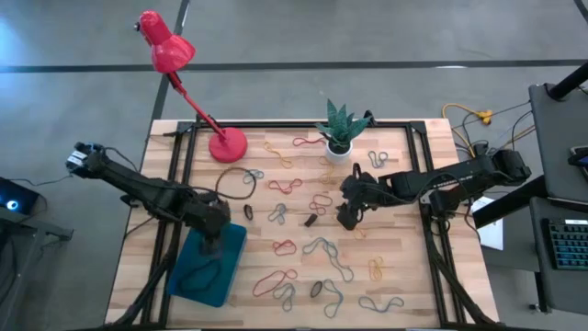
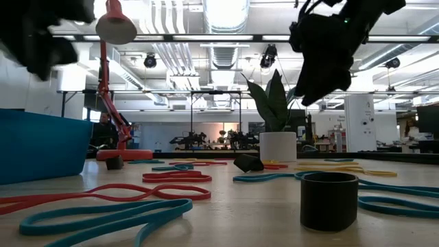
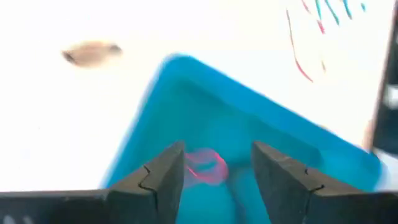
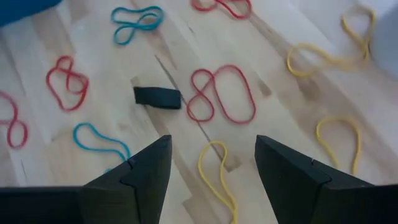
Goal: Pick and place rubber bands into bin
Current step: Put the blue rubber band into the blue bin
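Observation:
The teal-blue bin [image 1: 204, 274] lies near the table's near-left corner, and my left gripper [image 1: 213, 243] hovers open over it. In the left wrist view a red rubber band [image 3: 206, 167] shows on the bin floor [image 3: 186, 106] between the open fingers. Many rubber bands [image 1: 323, 246] lie flat and scattered over the wooden table. My right gripper [image 1: 346, 218] hangs open above the table's middle. In its wrist view a yellow band [image 4: 216, 171] lies below the gap, with a red band [image 4: 222, 94] and a short dark band [image 4: 157, 97] beyond it.
A red desk lamp [image 1: 227, 144] stands at the far left and a white plant pot [image 1: 338, 149] at the far middle. A black cable loop [image 1: 237, 182] lies near the lamp. Small dark rings [image 2: 329, 200] sit among the bands. Yellow cables [image 1: 473, 117] hang off the far-right corner.

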You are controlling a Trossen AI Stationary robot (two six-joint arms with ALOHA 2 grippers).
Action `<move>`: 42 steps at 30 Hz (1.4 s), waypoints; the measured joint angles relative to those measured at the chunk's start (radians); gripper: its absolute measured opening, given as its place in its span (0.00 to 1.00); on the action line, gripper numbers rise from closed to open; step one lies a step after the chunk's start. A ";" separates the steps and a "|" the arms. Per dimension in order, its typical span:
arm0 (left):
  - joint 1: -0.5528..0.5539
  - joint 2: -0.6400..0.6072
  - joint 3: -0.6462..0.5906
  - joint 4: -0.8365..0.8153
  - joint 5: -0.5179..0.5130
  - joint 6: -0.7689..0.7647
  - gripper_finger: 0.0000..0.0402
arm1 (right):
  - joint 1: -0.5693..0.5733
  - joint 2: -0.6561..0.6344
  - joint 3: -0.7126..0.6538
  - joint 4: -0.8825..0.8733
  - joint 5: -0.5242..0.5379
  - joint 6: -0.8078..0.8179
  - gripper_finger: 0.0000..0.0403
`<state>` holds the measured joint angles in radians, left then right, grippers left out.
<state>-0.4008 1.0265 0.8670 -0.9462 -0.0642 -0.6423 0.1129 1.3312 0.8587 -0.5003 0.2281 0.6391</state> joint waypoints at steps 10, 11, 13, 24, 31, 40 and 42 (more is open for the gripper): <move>0.379 0.100 0.011 0.151 -0.044 0.173 0.43 | -0.073 0.000 0.067 0.006 -0.007 -0.121 0.54; 0.441 0.130 0.017 0.159 -0.019 0.173 0.43 | -0.087 0.000 0.076 0.003 -0.020 -0.118 0.54; 0.573 0.201 0.036 0.160 0.060 0.178 0.43 | -0.116 0.000 0.092 0.003 -0.056 -0.095 0.54; 0.859 0.545 0.210 0.088 0.082 0.531 0.43 | -0.148 0.000 0.129 -0.122 -0.096 -0.015 0.54; 0.862 0.728 0.271 0.090 0.018 0.573 0.43 | -0.148 0.000 0.121 -0.132 -0.098 0.062 0.54; 0.883 0.818 0.301 0.083 -0.003 0.652 0.43 | -0.148 0.000 0.120 -0.125 -0.098 0.095 0.54; 0.893 0.826 0.302 0.083 0.040 0.671 0.43 | -0.148 0.000 0.120 -0.125 -0.098 0.095 0.54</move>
<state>0.4923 1.8528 1.1687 -0.8633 -0.0238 0.0284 -0.0353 1.3312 0.9787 -0.6254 0.1304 0.7341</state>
